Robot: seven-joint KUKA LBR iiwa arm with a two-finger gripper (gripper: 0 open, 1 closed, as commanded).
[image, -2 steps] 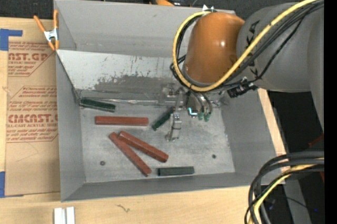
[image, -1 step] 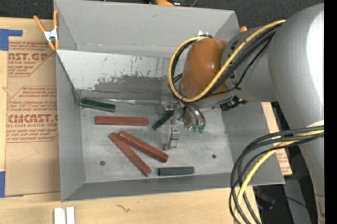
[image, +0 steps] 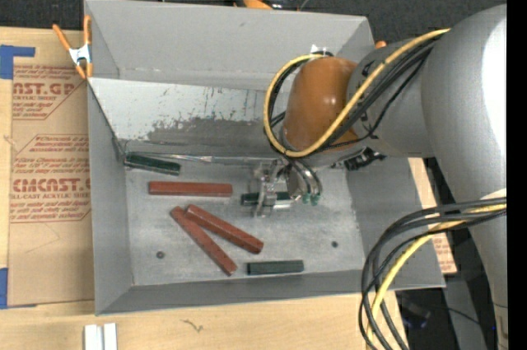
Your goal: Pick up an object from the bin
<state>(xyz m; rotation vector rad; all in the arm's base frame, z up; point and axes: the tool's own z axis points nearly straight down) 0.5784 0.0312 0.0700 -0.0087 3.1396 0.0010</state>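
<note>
Item: gripper (image: pixel 277 193), reaching in from the right and hanging low over the middle of the grey bin (image: pixel 222 35). Nearest thing: a short dark green bar (image: pixel 249 198), lying just at the gripper's left side, its long axis running left to right; its right end is being hidden by the gripper, so contact cannot be told. Grip state: open or closed cannot be told, and nothing is showing as held. Other stock: a long brown bar (image: pixel 190 189) lying further left; two slanted brown bars (image: pixel 216 237) lying together towards the front; a front green bar (image: pixel 275 266); a back-left green bar (image: pixel 153 164). Judgement: closing across the short bar's narrow width is looking like the coming move.
</note>
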